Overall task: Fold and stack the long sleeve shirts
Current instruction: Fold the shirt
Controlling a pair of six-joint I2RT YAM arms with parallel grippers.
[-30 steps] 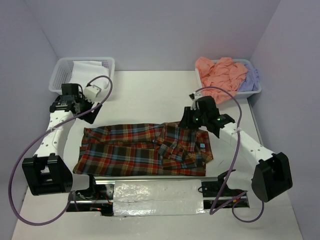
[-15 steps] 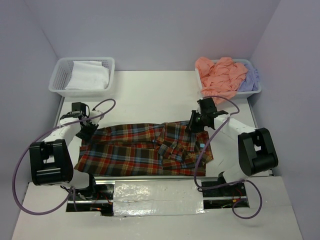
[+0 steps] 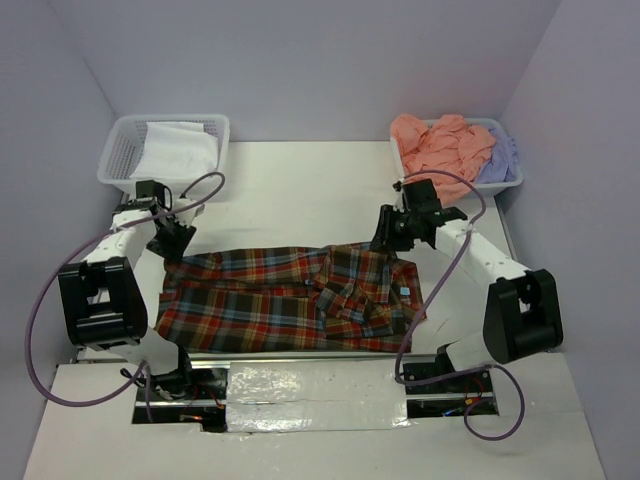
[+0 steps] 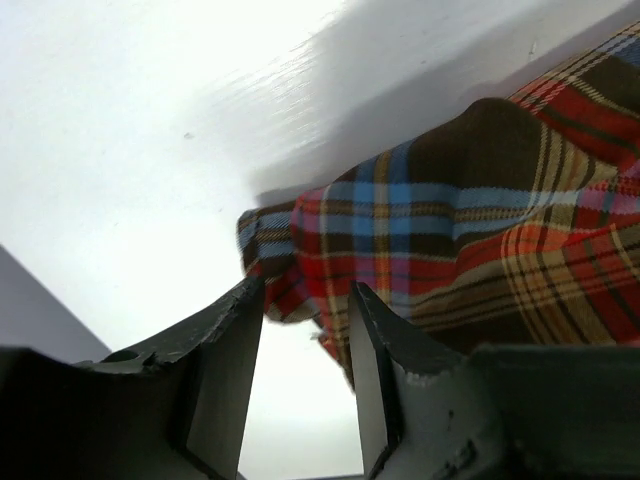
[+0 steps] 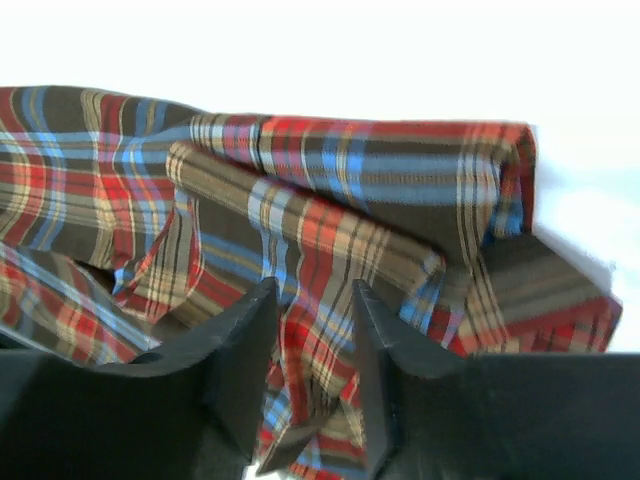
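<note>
Left wrist view: has the left claw got the red, brown, blue and yellow plaid cloth shirt?

Not yet, it is half-open above a corner that lies on the white counter. The right claw is opening above a fold. The rest lies spread between them, on their near side.

How to fold it well?

I'd raise both evenly and carry the edge over without dragging.

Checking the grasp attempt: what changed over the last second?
The left tool came from beside the left basket down to the shirt's far-left corner. The right tool kept to the far-right corner. Cloth now lies below each tool's open fingers. Shirt and pink pile stayed.
</note>
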